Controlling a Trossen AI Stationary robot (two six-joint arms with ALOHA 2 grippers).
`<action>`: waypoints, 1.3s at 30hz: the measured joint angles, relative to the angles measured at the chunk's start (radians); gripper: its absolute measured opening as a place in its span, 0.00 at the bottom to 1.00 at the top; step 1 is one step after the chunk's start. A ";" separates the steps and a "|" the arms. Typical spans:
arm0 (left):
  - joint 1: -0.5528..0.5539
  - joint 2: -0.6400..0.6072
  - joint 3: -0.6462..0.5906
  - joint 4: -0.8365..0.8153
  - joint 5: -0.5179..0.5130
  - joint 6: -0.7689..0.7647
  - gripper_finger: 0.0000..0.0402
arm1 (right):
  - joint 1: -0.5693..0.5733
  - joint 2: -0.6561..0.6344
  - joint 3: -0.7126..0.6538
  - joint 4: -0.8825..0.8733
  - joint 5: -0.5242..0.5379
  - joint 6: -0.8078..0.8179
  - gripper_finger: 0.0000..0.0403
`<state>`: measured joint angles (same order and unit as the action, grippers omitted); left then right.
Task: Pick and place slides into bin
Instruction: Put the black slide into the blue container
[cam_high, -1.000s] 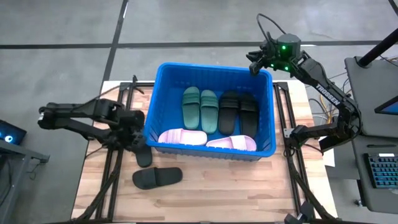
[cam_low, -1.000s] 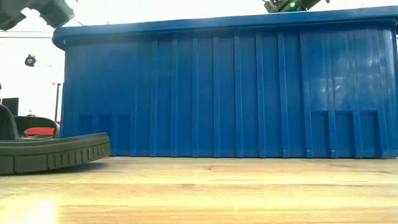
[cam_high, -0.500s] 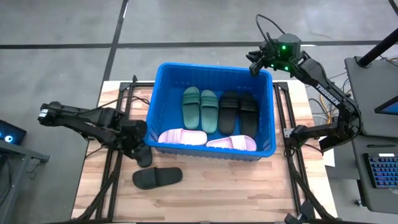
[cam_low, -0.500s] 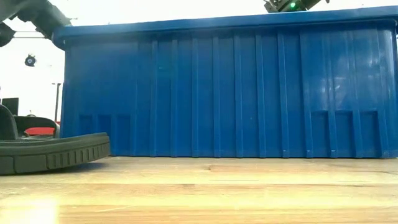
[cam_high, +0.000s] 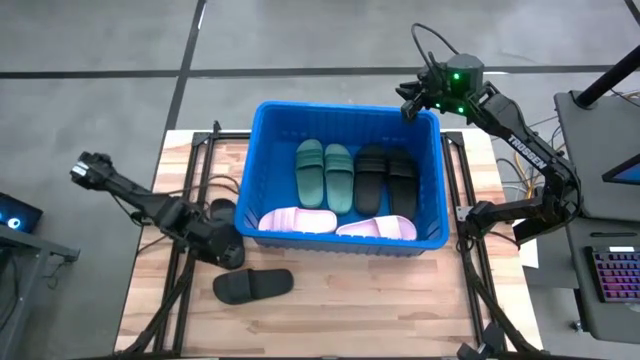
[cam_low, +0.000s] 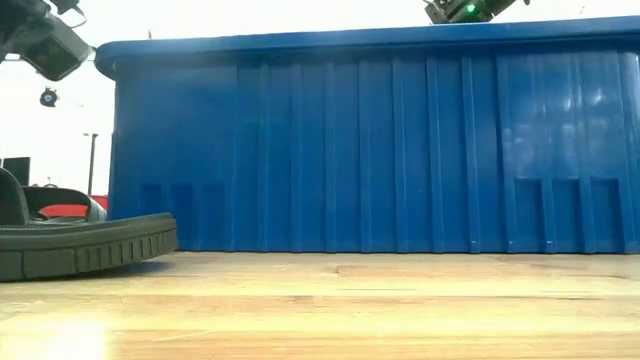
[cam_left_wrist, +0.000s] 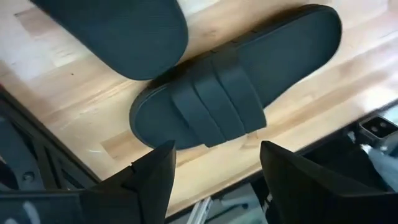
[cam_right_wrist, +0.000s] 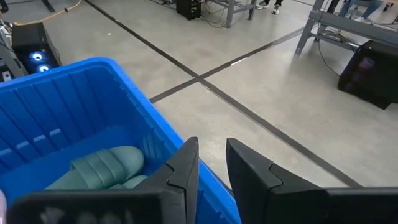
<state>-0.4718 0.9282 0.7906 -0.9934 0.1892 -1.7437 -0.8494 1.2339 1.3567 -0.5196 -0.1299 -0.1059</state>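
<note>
Left gripper (cam_high: 222, 250) sits low over the wooden slatted table (cam_high: 330, 310), just off the front-left corner of the large bright blue ribbed plastic bin (cam_high: 340, 240). Its fingers (cam_left_wrist: 152, 180) are spread apart and hold nothing. In the left wrist view two black foam slides lie on the wood directly ahead of the fingers: one full slide with a ribbed strap (cam_left_wrist: 239, 78), and beside it the rounded end of a second black slide (cam_left_wrist: 121, 31). In the high view the strapped black slide (cam_high: 253, 285) lies just in front of the gripper; the second is mostly hidden under the arm, probably touching the first, though the view does not settle that.

Inside the bin: two dark green foam slides (cam_high: 323, 175) side by side, two black slides (cam_high: 385, 178) beside them, and two pale pink slides (cam_high: 335, 222) along the front wall.

Right gripper (cam_high: 410, 100) hovers above the bin's rear-right corner, fingers (cam_right_wrist: 180, 171) a narrow gap apart, empty.

Change from a second ago: the left arm has swung so its elbow points further back, the gripper has moved down and forward toward the slides on the table, and its fingers have spread wider. The bin has shifted slightly to the right. Right arm unchanged.
</note>
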 joint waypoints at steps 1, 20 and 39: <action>-0.029 0.001 0.000 -0.001 -0.020 -0.026 0.55 | 0.000 0.000 0.000 0.000 0.000 0.000 0.19; -0.458 0.173 0.000 0.122 -0.424 -0.500 0.55 | 0.000 0.000 0.000 0.000 0.000 0.027 0.19; -0.517 0.414 0.020 0.218 -0.440 -0.503 0.55 | 0.000 -0.001 0.003 0.000 -0.001 0.080 0.19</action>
<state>-0.9890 1.3426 0.8108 -0.7757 -0.2512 -2.2466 -0.8490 1.2327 1.3594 -0.5198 -0.1307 -0.0257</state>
